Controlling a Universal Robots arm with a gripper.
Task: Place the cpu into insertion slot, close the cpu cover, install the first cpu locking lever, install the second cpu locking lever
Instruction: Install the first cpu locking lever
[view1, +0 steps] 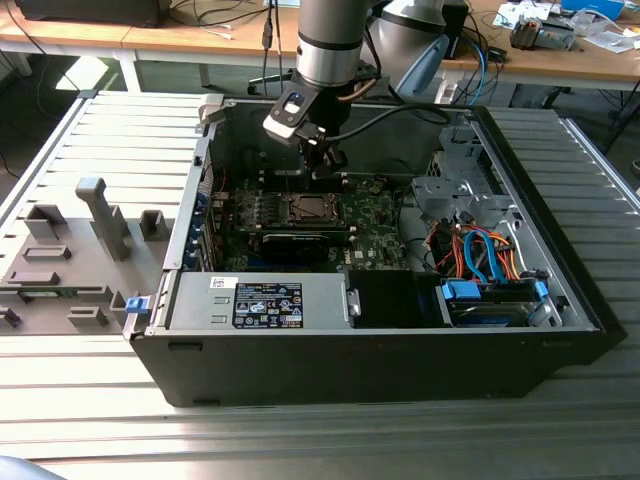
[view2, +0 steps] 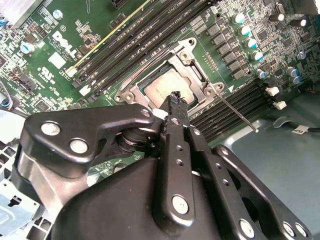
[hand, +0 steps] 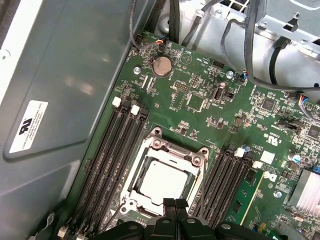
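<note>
The cpu (hand: 162, 181) shows its dull silver top lying flat in the insertion slot (view1: 308, 208) on the green board. The cpu cover (hand: 175, 152), a silvery frame, lies down around the chip, which shows through its window. In the second wrist view the cpu (view2: 161, 89) sits just beyond my fingertips, framed by the cover (view2: 196, 71). A thin metal lever rod (view2: 239, 114) sticks out sideways from the socket over the memory slots. My gripper (view2: 176, 97) hovers just above the socket's edge, shut with nothing in it. In the exterior view my gripper (view1: 328, 165) hangs inside the open case.
Black memory slots (hand: 112, 155) flank the socket on both sides. The case wall (hand: 60, 100) rises close by. Cables (view1: 480, 250) and a drive cage (view1: 455, 190) fill the exterior view's right. A power supply (view1: 265, 300) sits along the near edge. A grey fixture (view1: 70, 250) stands outside the case.
</note>
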